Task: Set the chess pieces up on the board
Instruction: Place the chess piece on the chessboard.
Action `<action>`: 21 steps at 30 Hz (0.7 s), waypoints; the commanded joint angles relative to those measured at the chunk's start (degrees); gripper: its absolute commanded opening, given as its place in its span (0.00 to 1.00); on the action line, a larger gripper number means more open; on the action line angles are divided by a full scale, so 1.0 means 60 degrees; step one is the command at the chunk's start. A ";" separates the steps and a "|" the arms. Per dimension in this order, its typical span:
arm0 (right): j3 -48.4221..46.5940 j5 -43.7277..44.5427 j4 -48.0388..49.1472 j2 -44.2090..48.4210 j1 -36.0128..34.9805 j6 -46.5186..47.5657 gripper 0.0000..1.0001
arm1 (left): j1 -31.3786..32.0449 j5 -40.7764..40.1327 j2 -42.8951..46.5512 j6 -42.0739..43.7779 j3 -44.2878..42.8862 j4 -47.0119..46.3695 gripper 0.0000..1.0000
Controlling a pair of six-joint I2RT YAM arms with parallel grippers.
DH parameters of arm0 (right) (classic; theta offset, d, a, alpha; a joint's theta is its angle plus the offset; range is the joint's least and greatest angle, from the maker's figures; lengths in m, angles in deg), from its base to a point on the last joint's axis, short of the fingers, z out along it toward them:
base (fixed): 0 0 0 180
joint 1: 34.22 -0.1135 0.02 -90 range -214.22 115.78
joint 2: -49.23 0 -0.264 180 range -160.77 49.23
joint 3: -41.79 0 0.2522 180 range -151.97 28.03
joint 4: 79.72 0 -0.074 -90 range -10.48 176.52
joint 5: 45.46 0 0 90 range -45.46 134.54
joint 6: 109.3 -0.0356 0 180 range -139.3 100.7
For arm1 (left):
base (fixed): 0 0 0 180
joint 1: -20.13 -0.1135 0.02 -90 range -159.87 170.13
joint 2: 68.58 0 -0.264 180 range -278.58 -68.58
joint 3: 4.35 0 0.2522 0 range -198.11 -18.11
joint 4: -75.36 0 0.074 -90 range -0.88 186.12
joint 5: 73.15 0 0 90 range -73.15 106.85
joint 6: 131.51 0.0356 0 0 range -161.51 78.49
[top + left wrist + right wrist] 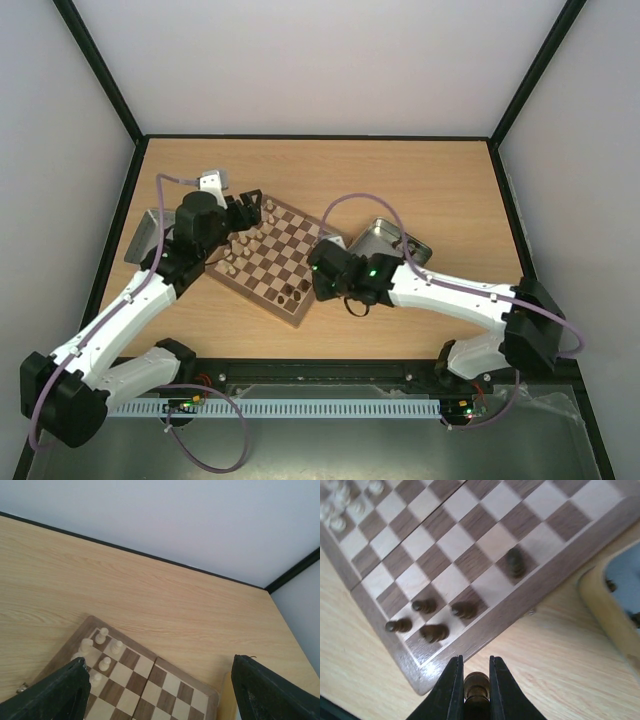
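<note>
Dark side in progress: R gripper [475,666], jaws narrow, pinches a dark piece [476,686] just off the board [445,540] corner near the set dark pieces [434,632], L gripper [159,662] wide & empty above pale pieces [104,664]; next, probably: carry it over a free edge sq, lower, release.

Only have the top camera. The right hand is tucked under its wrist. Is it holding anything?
Observer: Yes. The right wrist view shows the right hand shut on a dark chess piece.
Operator: And the left hand? The arm blocks it for me.
Observer: The left wrist view shows the left hand open and empty, above the board.
</note>
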 commanded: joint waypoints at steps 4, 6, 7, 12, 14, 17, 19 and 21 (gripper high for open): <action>-0.1029 0.0606 -0.0038 -0.1314 -0.1471 0.0577 0.04 | -0.0131 -0.1477 0.0673 -0.0243 -0.0396 0.0436 0.79; -0.1287 0.0808 0.0042 -0.1749 -0.1731 0.0855 0.04 | -0.0161 -0.1587 0.0795 -0.0238 -0.0359 0.0459 0.79; -0.1426 0.0915 0.0102 -0.1952 -0.1837 0.0907 0.04 | -0.0183 -0.1614 0.0837 -0.0228 -0.0349 0.0469 0.79; -0.1907 0.1372 0.0255 -0.2859 -0.2168 0.1163 0.04 | -0.0260 -0.1614 0.0890 -0.0203 -0.0337 0.0550 0.79; -0.2001 0.1573 0.0323 -0.3112 -0.2237 0.1230 0.04 | -0.0293 -0.1602 0.0887 -0.0171 -0.0314 0.0543 0.79; -0.2068 0.1723 0.0490 -0.3410 -0.2305 0.1340 0.04 | -0.0337 -0.1570 0.0858 -0.0114 -0.0310 0.0550 0.79; -0.2160 0.1883 0.0540 -0.3625 -0.2336 0.1413 0.04 | -0.0377 -0.1541 0.0823 -0.0095 -0.0314 0.0550 0.79; -0.2285 0.1989 0.0542 -0.3873 -0.2344 0.1442 0.04 | -0.0399 -0.1522 0.0816 -0.0081 -0.0300 0.0542 0.79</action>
